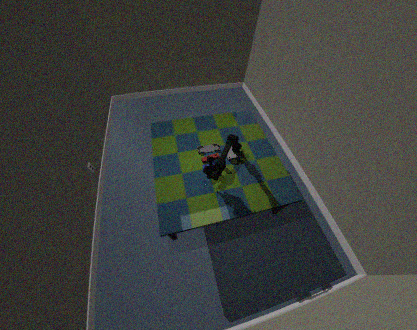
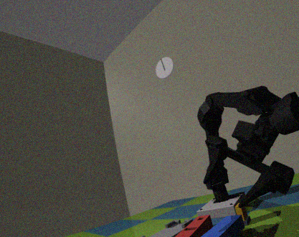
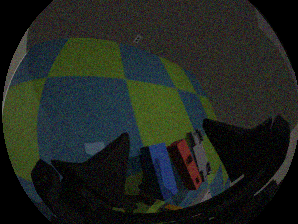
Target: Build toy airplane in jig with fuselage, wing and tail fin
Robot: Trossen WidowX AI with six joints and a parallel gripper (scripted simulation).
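Note:
The fuselage, a red bar [image 1: 211,158] [image 2: 196,227] [image 3: 185,161] with dark sockets, lies beside the pale grey cradle [image 1: 209,149] [image 3: 201,156], not in it. The wing, a blue bar [image 2: 225,227] [image 3: 162,169], lies roughly parallel on the fuselage's other side, apart from it. A small orange piece [image 2: 239,212], which looks like the tail fin, stands near the arm's base; only a sliver of it shows in the wrist view. My gripper [image 1: 214,173] [image 3: 165,127] is open, fingers wide apart. It is above and near the wing, with nothing seen between the fingertips.
The arm's white base plate [image 1: 233,156] [image 2: 219,207] is close to the parts. The table has a blue and green checkered top [image 1: 170,190]. The picture is dim and grainy, and the dark arm hides part of the work area.

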